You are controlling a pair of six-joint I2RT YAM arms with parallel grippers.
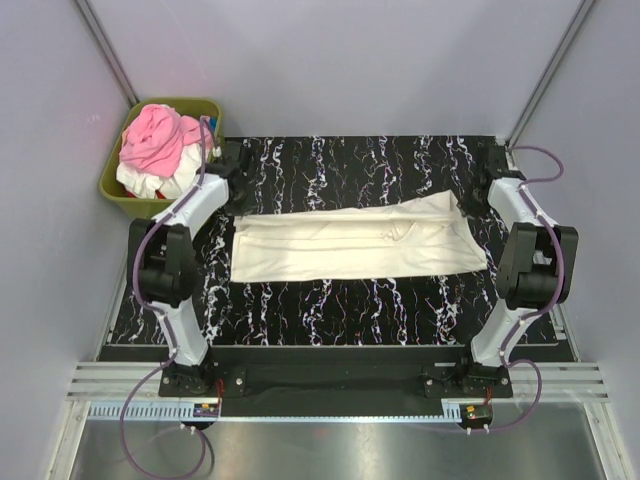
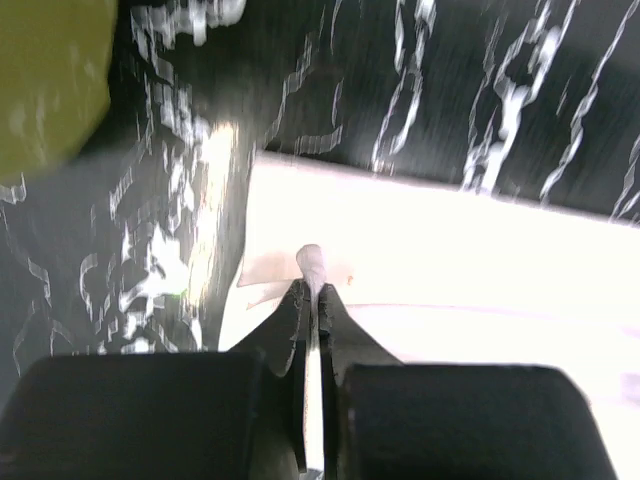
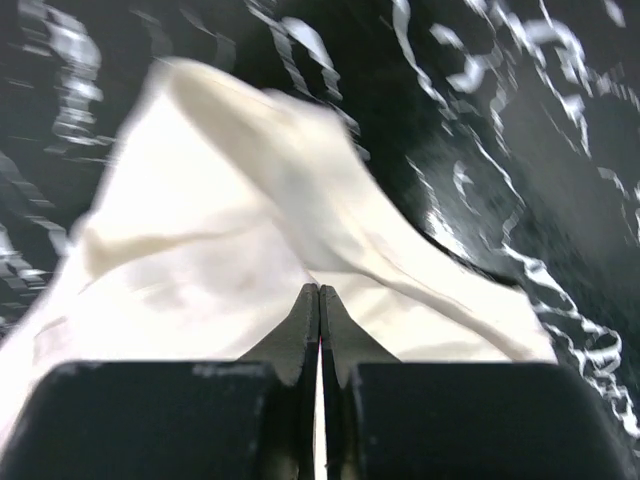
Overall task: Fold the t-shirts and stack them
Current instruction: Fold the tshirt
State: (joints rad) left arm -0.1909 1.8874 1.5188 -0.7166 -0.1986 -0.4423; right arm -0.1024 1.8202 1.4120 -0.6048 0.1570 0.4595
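Observation:
A cream t-shirt (image 1: pixel 350 245) lies lengthwise across the black marbled table, folded into a long band. My left gripper (image 1: pixel 242 195) is at its far left corner. In the left wrist view that gripper (image 2: pixel 311 285) is shut, with a small tuft of the cream t-shirt (image 2: pixel 450 260) sticking out between the tips. My right gripper (image 1: pixel 466 198) is at the far right corner. In the right wrist view it (image 3: pixel 319 290) is shut on the cream t-shirt (image 3: pixel 200 230), whose cloth rises in a crumpled fold beyond the tips. Pink t-shirt (image 1: pixel 155 135) and white t-shirt (image 1: pixel 140 182) are heaped in the basket.
An olive-green basket (image 1: pixel 113 190) stands off the table's far left corner, and its rim (image 2: pixel 45 90) shows in the left wrist view. Grey walls close in the left, right and back. The arm bases sit on a black rail (image 1: pixel 330 380) at the near edge.

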